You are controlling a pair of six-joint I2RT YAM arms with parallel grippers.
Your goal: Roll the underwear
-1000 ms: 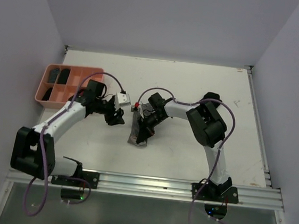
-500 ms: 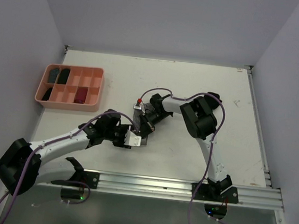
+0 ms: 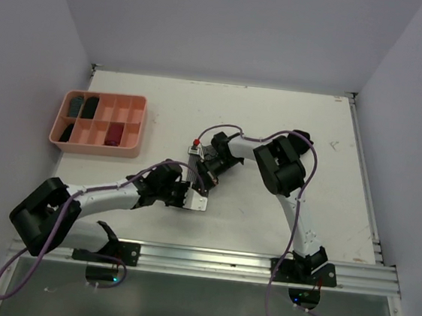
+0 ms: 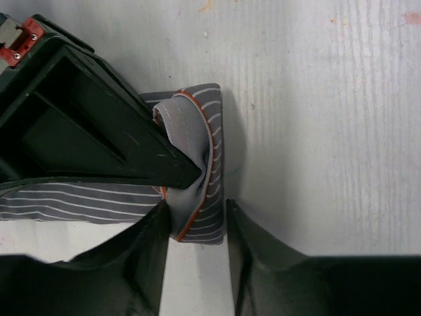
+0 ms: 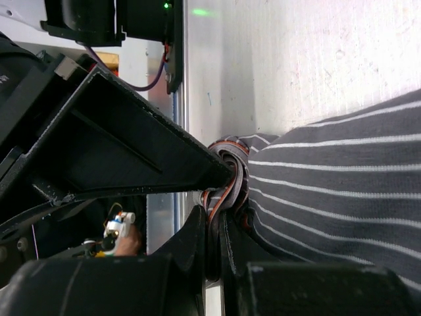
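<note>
The grey-and-white striped underwear (image 3: 195, 173) with an orange-pink edge lies mid-table, its near end folded into a small roll (image 4: 205, 164). My right gripper (image 3: 206, 179) is shut on the rolled hem (image 5: 231, 172), pinching it between its fingers (image 5: 197, 237). My left gripper (image 3: 194, 193) is open at the near end of the cloth. Its fingertips (image 4: 158, 227) straddle the end of the roll (image 4: 194, 210). The right gripper's black body covers part of the cloth in the left wrist view. The loose striped cloth (image 5: 342, 178) spreads to the right in the right wrist view.
A salmon-pink compartment tray (image 3: 136, 124) stands at the back left; some compartments hold dark rolled pieces (image 3: 90, 105) and one holds a dark red piece (image 3: 113, 134). A metal rail (image 3: 207, 262) runs along the front edge. Walls close in the table on three sides.
My left arm has swung from beside the tray down to the near end of the striped underwear and closed in on it. The right gripper has stayed on the cloth.
</note>
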